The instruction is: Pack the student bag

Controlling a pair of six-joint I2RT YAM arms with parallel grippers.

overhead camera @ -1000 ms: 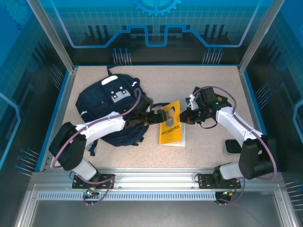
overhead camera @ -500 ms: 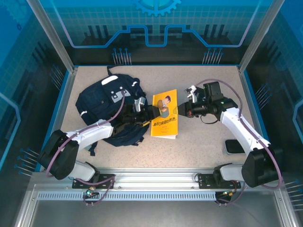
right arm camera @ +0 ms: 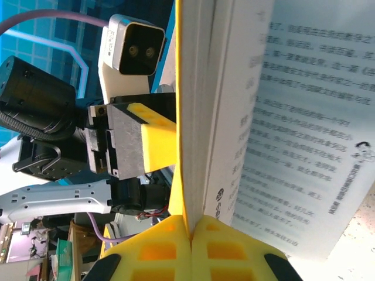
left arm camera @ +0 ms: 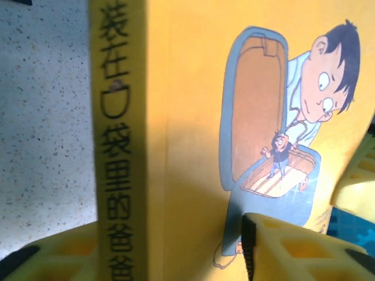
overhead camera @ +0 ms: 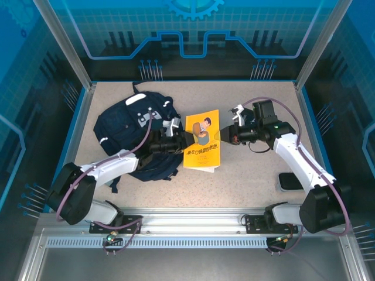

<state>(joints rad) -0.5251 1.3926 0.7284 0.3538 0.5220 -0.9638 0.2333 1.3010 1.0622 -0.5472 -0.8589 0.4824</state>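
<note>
Clamped on the yellow book's (overhead camera: 202,146) cover, my right gripper (overhead camera: 225,136) holds it mid-table (overhead camera: 252,187). My left gripper (overhead camera: 179,140) flanks the spine; it isn't gripping yet. Backpack (overhead camera: 126,126) at nine o'clock, blue walls (overhead camera: 193,29) around.

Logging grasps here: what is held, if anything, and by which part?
The right end effector pinches the yellow book by its front cover's free edge. The left end effector straddles the spine side; it is not gripping yet.
</note>
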